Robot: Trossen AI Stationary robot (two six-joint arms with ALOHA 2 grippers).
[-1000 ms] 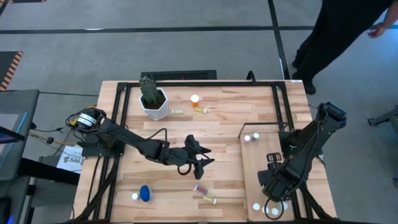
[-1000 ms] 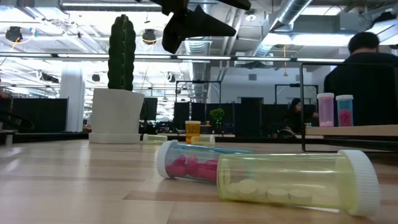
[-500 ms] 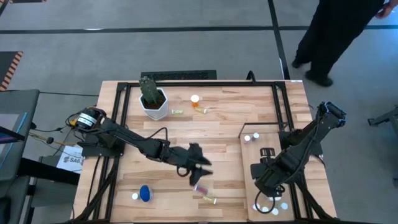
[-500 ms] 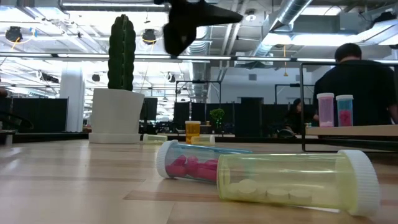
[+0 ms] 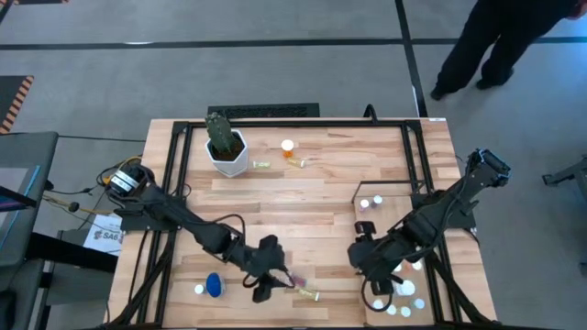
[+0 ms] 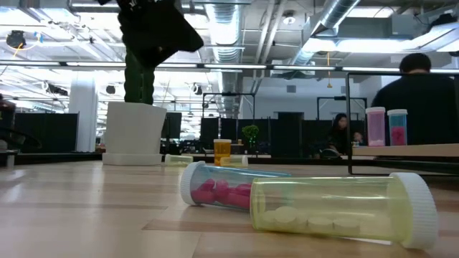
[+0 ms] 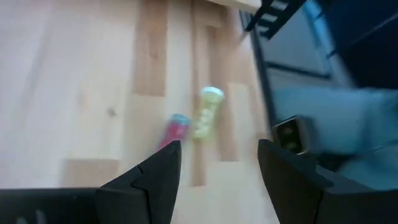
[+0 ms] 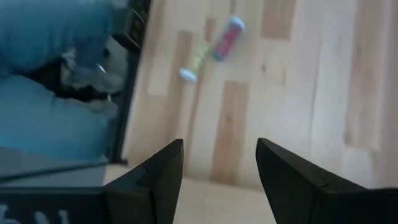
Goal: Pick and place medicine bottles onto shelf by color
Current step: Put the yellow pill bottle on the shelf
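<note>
Left gripper (image 5: 266, 280) open and empty, up off the table beside the pink bottle (image 5: 295, 278) and yellow-green bottle (image 5: 309, 294) near the front edge.
Both bottles lie on their sides, touching or nearly so; the left wrist view puts them ahead of the spread fingers (image 7: 163, 167), nothing between them. Right gripper (image 5: 364, 259) also open and empty, at the shelf's (image 5: 390, 231) inner edge by the right side of the table (image 5: 321, 192). Shelf carries two white-capped bottles (image 5: 371, 201) at its far end and a cluster (image 5: 396, 301) at its near end. Orange bottle (image 5: 288, 148) stands near the back edge, next to the cactus pot (image 5: 227, 147). Blue bottle (image 5: 214, 285) lies near the front-left corner.
</note>
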